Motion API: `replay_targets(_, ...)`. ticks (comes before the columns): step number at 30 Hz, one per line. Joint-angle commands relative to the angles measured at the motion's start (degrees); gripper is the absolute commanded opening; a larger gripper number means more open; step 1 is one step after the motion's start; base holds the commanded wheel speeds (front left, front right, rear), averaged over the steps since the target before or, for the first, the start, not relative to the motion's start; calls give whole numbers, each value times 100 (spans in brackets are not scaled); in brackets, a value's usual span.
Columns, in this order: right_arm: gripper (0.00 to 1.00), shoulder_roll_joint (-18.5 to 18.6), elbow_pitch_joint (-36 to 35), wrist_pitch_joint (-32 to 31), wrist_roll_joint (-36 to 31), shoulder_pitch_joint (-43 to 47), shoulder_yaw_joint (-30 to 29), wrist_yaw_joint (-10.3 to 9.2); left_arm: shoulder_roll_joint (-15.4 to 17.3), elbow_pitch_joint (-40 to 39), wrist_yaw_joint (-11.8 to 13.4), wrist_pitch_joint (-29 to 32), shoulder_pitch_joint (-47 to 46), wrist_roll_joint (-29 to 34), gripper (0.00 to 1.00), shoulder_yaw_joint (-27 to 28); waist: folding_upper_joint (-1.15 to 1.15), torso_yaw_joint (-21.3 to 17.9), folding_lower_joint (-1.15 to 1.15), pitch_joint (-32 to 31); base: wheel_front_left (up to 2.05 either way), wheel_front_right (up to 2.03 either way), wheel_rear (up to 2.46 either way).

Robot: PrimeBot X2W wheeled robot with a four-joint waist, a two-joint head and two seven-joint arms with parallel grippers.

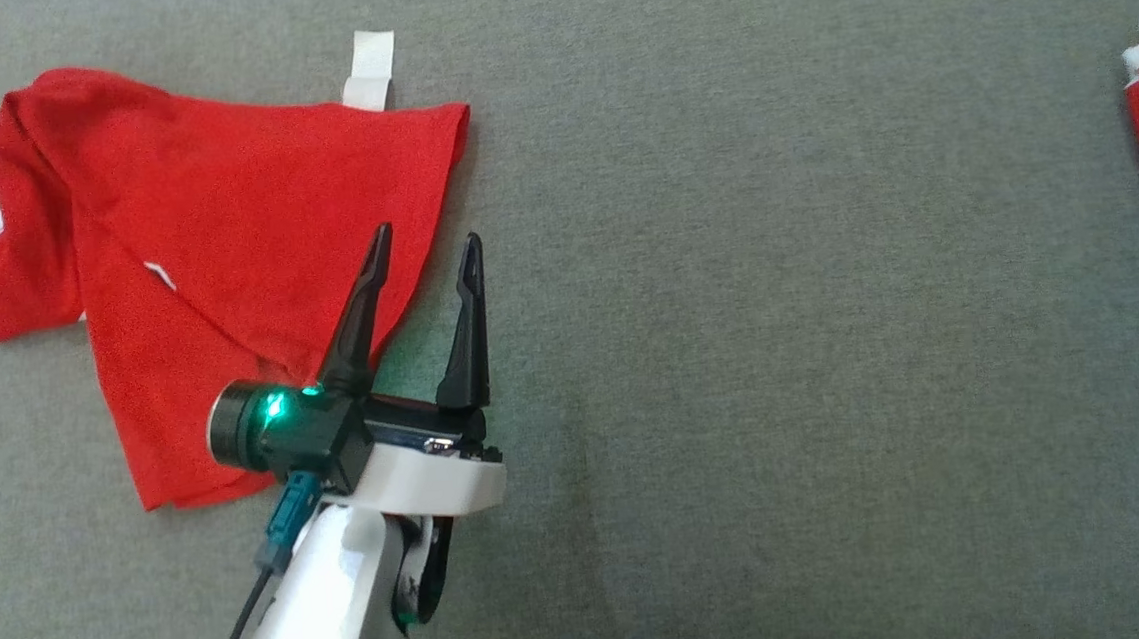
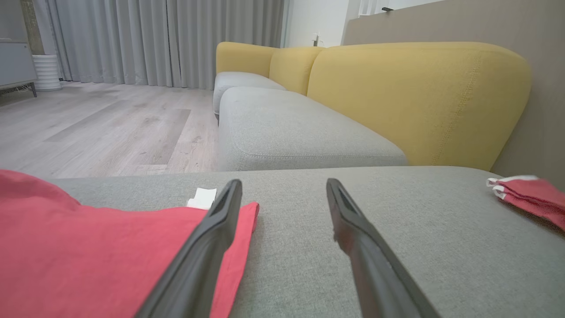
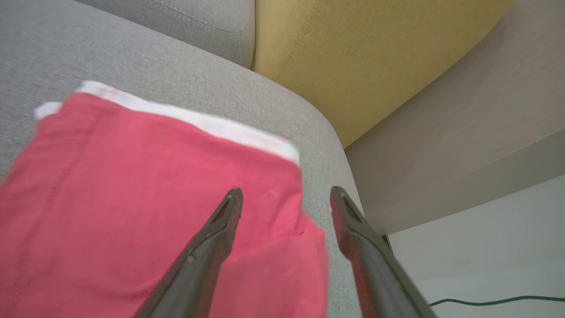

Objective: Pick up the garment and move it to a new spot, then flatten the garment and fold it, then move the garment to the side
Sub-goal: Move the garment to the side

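- On the grey cushion, left part of the head view, lies the red garment: rumpled, partly doubled over itself, not flat.
- Left gripper hangs over the garment's right edge with its fingers wide apart and nothing in them. One finger is above the red cloth, the other above bare cushion.
- Right gripper also has its fingers spread and holds nothing. It is over a second, folded red garment close to the cushion's rounded corner, well apart from the rumpled one.
- Handling, as a guess: thin light knit, fully limp, sags when lifted and will bunch or drag on the upholstery. Not fragile, not slippery.
- Where to grab: likely the free right corner near the white tab, or the lower hem corner. Pinch a single layer at an edge; a pinch on the doubled middle would lift the fold with it.
- Orientation: rough triangle in the head view. The long axis looks diagonal, from the upper-right corner down to the lower-left corner. A white-striped cuff sticks out at the far left.
- Cannot tell front from back or which end is the neck.
- Folded one: its white band faces away from the right gripper.
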State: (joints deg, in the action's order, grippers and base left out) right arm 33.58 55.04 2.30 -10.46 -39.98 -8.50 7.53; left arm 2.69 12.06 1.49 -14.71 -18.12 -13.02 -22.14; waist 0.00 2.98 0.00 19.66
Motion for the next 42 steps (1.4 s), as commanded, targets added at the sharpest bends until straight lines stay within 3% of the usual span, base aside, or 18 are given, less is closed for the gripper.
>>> replay_targets(1,100,92,-221,65,-106,-34,-3,-4,19,-160,-3,-29,-115,74,100,209,0,-48,0,-63,0,0,0)
replay_targets(12,100,-762,-979,195,-171,61,-137,-4,19,-158,32,-29,50,-38,100,254,0,-186,0,-686,0,0,0)
replay_targets(29,100,-2692,-3210,583,1181,1479,450,-4,19,-225,135,-29,602,-157,100,400,0,-139,0,-1469,0,0,0)
replay_targets(35,100,-2998,-3678,843,1582,2309,520,-4,19,-216,140,-29,783,-177,100,439,0,-108,0,-1606,0,0,0)
replay_targets(42,100,-3066,-4034,1138,1884,3183,517,-4,19,-236,175,-29,977,-234,100,489,0,-88,0,-1693,0,0,0)
